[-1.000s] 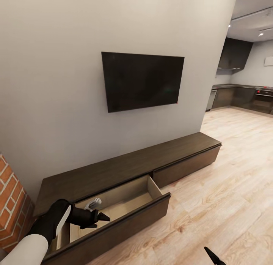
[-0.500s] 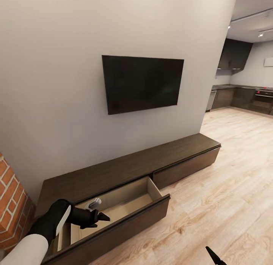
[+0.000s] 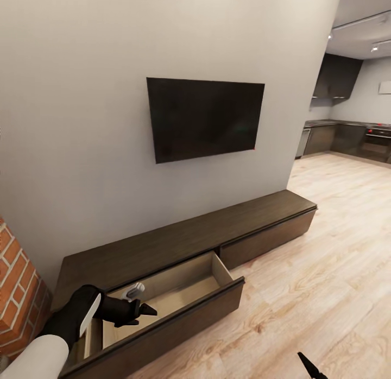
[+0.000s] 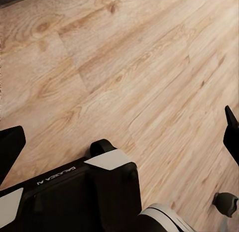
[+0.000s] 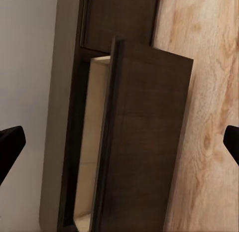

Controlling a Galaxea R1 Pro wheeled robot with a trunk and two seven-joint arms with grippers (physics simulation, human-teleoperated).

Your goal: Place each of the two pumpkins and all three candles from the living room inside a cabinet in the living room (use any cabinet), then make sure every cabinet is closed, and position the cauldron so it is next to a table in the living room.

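Note:
The long low dark-brown cabinet (image 3: 179, 243) runs along the wall under a television. Its left drawer (image 3: 179, 314) stands pulled out, and the part of its pale beige interior that I can see is bare. My left gripper (image 3: 142, 309) hovers over the floor in front of the drawer, open, with nothing between its fingers (image 4: 10, 145). In the right wrist view the drawer (image 5: 144, 132) lies ahead of my right gripper (image 5: 119, 145), which is open and empty. One right fingertip (image 3: 310, 366) pokes in at the head view's lower edge. The pumpkins, candles, cauldron and table are out of view.
A brick fireplace corner (image 3: 16, 292) stands just left of the cabinet. The cabinet's right drawer front (image 3: 266, 240) is flush. Wooden floor (image 3: 326, 270) stretches to the right toward a kitchen (image 3: 347, 134). My own base (image 4: 89, 197) is in the left wrist view.
The whole head picture has shifted slightly, so the camera moved a little. Both arms and the open drawer hold the same places.

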